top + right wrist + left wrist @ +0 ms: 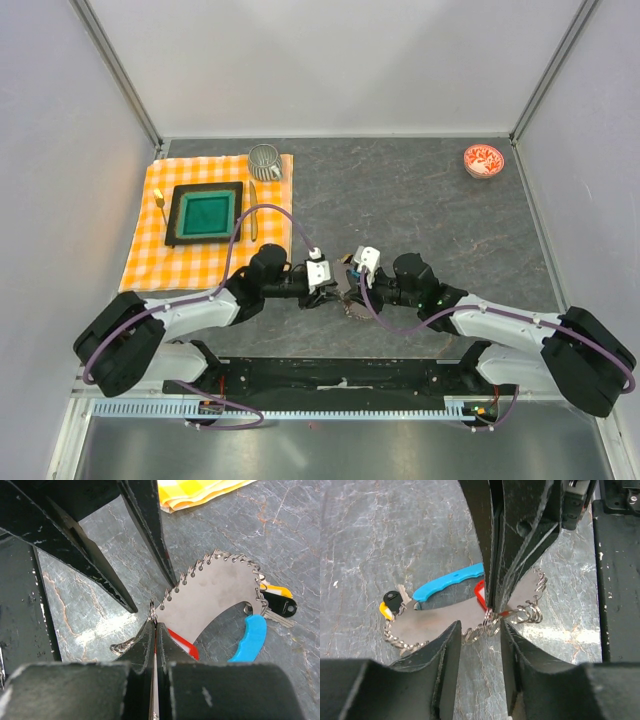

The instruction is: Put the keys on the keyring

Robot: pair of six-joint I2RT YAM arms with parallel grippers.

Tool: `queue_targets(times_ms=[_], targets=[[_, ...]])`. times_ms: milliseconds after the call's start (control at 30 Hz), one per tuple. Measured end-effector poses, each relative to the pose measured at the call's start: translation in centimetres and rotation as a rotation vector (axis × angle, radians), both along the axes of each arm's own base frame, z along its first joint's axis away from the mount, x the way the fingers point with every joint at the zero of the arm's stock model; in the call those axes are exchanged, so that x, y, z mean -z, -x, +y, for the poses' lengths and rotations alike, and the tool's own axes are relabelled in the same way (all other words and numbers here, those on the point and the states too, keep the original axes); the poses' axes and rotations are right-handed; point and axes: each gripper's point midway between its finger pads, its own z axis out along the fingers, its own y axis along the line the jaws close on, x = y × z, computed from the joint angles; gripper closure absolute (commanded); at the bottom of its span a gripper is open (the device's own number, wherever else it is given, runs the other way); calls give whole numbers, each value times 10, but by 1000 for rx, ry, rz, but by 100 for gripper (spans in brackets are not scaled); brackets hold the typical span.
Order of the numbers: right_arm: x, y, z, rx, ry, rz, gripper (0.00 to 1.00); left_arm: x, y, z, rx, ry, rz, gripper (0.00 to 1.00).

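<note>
The keyring [350,302] is held up above the grey stone-look table [430,220], just toward 6 o'clock from the middle of the top view, where the two arms meet. The right gripper [154,626] has its fingers pressed together, pinching the beaded chain at the loop's 7 o'clock edge as its own camera sees it. The left gripper [480,630] is spread, its two fingers [442,665] straddling the same stretch of chain on either side of the right gripper's tips; whether they touch the chain cannot be told.

In the left wrist view the chain runs across the frame from 9 o'clock to 3 o'clock, and the curved blue tag [451,582] sits at 10 o'clock from the pinch. A yellow-headed key [274,588] and a black-headed key [281,606] lie together where tag and chain meet, at 3 o'clock in the right wrist view. A red-headed key [480,594] lies just beside the closed fingertips, partly hidden. Whether any key is threaded on the chain cannot be told.

At 10 o'clock in the top view an orange checked cloth [200,265] carries a black-rimmed green tray [205,213] and a metal mug [265,160]. A red-patterned bowl [484,160] stands at 2 o'clock.
</note>
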Motion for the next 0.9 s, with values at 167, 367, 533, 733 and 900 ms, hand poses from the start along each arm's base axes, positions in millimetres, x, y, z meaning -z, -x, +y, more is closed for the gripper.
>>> queue_targets(times_ms=[167, 367, 533, 733, 900], targets=[[4, 4, 2, -13, 25, -6, 100, -2, 2, -7, 65, -25, 7, 61], [3, 4, 3, -19, 28, -18, 100, 2, 8, -10, 116, -49, 31, 65], [2, 4, 4, -19, 28, -20, 100, 14, 9, -11, 136, -93, 79, 72], [6, 5, 3, -22, 40, -14, 100, 17, 12, -12, 150, -114, 112, 76], [8, 5, 3, -23, 44, -9, 100, 18, 12, -12, 151, -116, 115, 73]])
